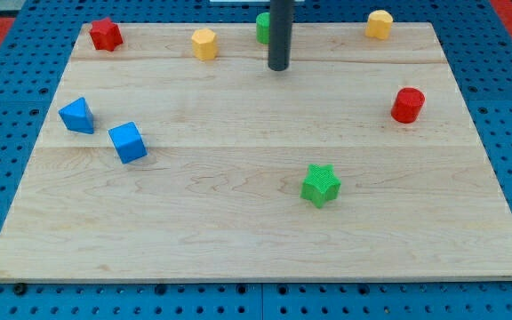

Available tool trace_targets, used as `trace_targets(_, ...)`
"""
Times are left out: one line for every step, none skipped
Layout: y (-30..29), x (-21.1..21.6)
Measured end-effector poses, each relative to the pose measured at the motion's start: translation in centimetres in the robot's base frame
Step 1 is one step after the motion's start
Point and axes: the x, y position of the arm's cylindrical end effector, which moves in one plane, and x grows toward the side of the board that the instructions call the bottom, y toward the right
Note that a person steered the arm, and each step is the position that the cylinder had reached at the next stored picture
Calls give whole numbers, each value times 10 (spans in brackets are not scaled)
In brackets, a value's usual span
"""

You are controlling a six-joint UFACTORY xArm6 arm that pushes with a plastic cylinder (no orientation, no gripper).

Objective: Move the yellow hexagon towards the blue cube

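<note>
Though well apart from the blue cube (127, 142), flat-topped yellow hexagon (204, 44) left of my tip (279, 68), nothing held.

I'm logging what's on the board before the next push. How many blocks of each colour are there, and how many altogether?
Red: 2, a star and a cylinder
Yellow: 2, one left of my tip, one at top right
Blue: 2, one and a cube
Green: 2, a star and one partly hidden behind the rod
Total: 8
</note>
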Motion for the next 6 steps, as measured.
trace_targets(-30,-15)
trace_targets(-48,-34)
trace_targets(-61,-54)
trace_targets(-82,-63)
trace_targets(-101,-69)
trace_targets(-111,-69)
